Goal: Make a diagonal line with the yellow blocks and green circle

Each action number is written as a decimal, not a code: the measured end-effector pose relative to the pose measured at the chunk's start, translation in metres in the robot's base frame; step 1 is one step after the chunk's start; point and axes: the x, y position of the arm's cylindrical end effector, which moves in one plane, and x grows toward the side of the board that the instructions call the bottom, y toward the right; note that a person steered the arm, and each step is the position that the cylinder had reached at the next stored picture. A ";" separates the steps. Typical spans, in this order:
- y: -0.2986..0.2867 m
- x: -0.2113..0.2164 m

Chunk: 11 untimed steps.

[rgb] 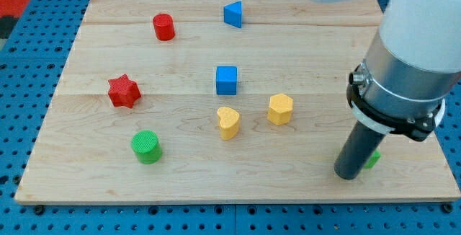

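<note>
The green circle [147, 147] lies at the lower left of the wooden board [302, 55]. The yellow heart block [228, 122] sits near the board's middle bottom. The yellow hexagon block [280, 109] is just to its right and slightly higher. My tip [347, 173] rests on the board at the lower right, well right of the yellow blocks. It touches or hides most of another green block [372, 160] whose shape I cannot make out.
A blue cube [226, 80] sits just above the yellow heart. A blue triangle [233, 14] and a red cylinder [164, 27] lie near the view's top. A red star [123, 91] is at the left. The arm's body covers the upper right.
</note>
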 end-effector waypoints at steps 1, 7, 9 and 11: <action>-0.068 0.025; -0.087 -0.107; -0.052 -0.068; -0.116 -0.104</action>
